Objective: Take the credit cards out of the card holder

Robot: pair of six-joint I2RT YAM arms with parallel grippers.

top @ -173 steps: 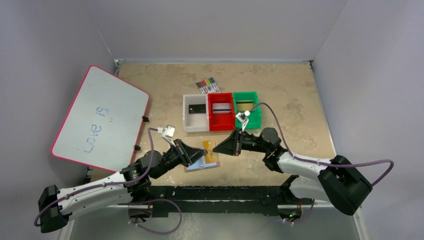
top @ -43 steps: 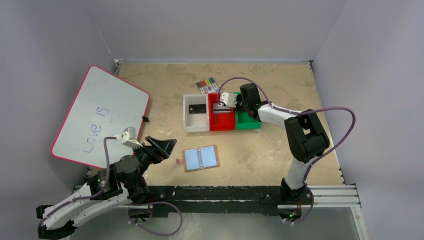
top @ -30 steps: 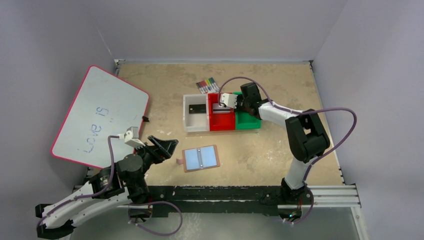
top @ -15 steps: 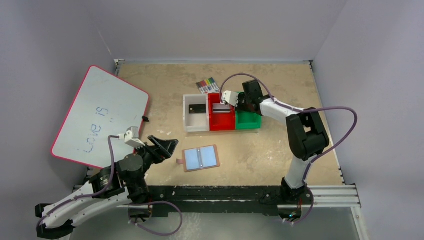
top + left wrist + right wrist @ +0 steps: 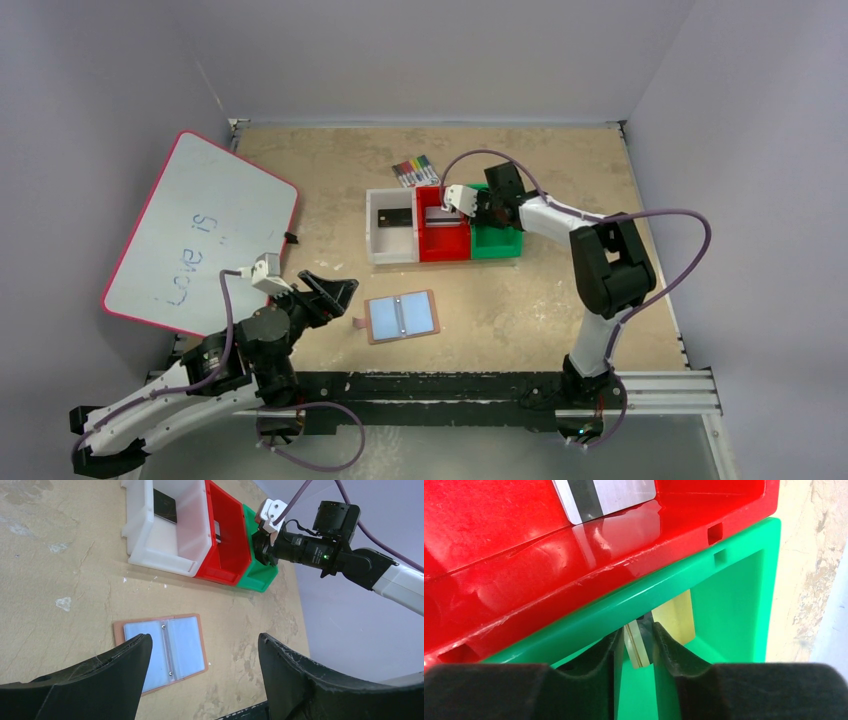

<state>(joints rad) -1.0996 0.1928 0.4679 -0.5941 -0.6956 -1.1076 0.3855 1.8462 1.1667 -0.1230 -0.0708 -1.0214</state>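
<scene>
Showing the mottled tan bench (image 5: 560, 300), walled at left, far and right, with bare room right of the card holder (image 5: 402, 316), which lies open flat near centre. Left claw (image 5: 333, 288) hangs wide open, holding nothing, just left of it. Right claw (image 5: 639, 637) reaches into the green bin (image 5: 734, 605), jaws narrowly flanking a gold card (image 5: 674, 615); whether they pinch it cannot be told. Silver card (image 5: 604, 497) lies in the red bin (image 5: 499, 555), black card (image 5: 392, 217) in the white bin (image 5: 375, 250). Whiteboard (image 5: 200, 240) at left reads "Love is".

You can read just one text: "Love is", handwritten on the whiteboard (image 5: 200, 238); nothing else is legible.
</scene>
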